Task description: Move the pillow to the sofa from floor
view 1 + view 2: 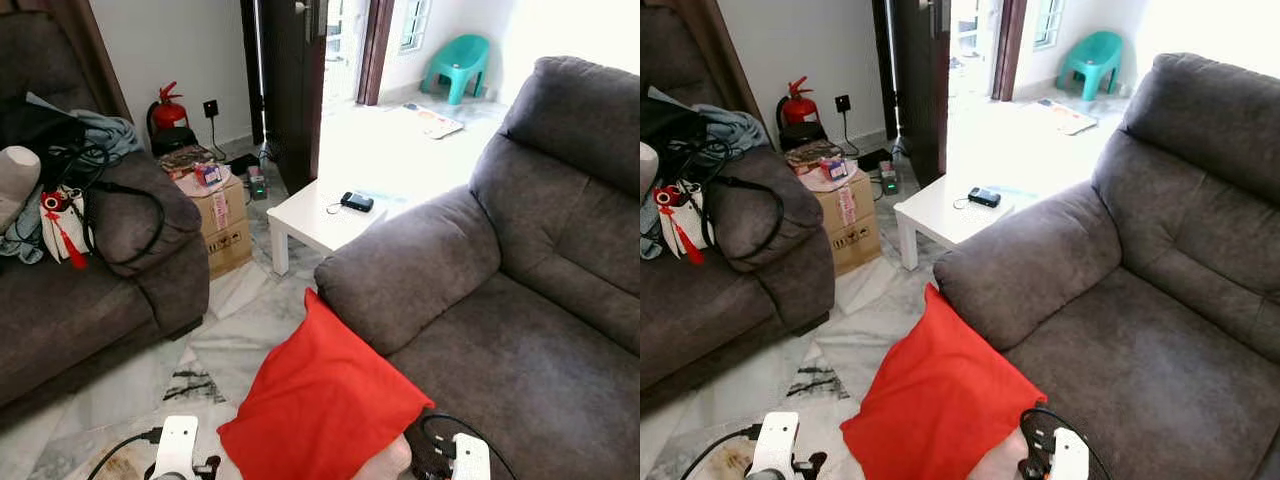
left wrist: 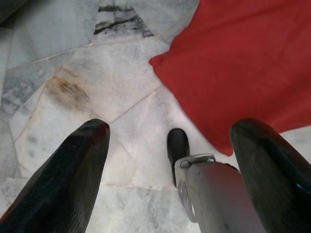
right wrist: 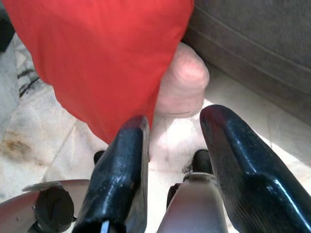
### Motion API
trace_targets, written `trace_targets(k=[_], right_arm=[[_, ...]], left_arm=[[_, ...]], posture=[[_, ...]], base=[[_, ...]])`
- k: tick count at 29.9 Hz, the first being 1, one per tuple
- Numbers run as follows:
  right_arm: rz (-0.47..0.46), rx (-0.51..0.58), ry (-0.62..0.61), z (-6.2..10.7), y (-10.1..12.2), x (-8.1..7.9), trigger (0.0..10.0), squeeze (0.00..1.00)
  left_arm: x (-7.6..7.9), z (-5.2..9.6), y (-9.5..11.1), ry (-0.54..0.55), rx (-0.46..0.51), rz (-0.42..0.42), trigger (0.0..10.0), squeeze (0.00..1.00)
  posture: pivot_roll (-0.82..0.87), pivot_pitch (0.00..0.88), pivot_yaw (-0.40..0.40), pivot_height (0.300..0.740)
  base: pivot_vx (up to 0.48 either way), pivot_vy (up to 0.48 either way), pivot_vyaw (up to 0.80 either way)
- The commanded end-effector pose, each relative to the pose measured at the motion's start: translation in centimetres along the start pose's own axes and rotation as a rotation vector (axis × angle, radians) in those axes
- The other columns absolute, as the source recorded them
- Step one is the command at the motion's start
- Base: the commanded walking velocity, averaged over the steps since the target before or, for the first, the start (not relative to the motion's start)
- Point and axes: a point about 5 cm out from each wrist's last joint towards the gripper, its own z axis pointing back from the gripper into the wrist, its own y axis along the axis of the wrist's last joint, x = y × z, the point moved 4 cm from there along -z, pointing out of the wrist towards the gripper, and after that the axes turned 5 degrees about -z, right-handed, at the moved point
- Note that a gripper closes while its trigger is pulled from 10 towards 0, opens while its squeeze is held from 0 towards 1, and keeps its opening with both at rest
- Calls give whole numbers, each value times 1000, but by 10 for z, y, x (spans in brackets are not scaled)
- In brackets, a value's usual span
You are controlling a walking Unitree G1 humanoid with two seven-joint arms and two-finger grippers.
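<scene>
We see our left gripper (image 2: 170, 145) and right gripper (image 3: 177, 141) nearest, both with fingers spread apart and holding nothing, poised above the marble floor (image 2: 73, 97) just beside the red pillow (image 1: 320, 400). The pillow leans against the front of the grey sofa (image 1: 520, 300). Beyond the pillow stands a white side table (image 1: 310, 220).

Red pillow (image 1: 940, 395) on marble floor (image 1: 855, 335), leaning against grey sofa (image 1: 1110, 300). Behind, white side table (image 1: 940, 215), cardboard box (image 1: 845, 225), red fire extinguisher (image 1: 798, 105), teal chair (image 1: 1095, 60).
</scene>
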Motion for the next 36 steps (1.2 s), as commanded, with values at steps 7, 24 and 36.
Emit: trace_targets(k=[7, 24, 36], right_arm=[[-12, 0, -6, 0, 1, 2, 10000, 0], [-14, 0, -8, 0, 1, 2, 10000, 0], [-15, -1, -7, 0, 1, 2, 10000, 0]], left_arm=[[-1, 0, 0, 5, 1, 4, 10000, 0], [1, 0, 1, 1, 1, 6, 10000, 0], [1, 0, 0, 0, 1, 6, 10000, 0]], posture=[[42, 0, -49, 740], [43, 0, -51, 740], [44, 0, -50, 740]], base=[[261, 0, 0], [265, 0, 0], [272, 0, 0]])
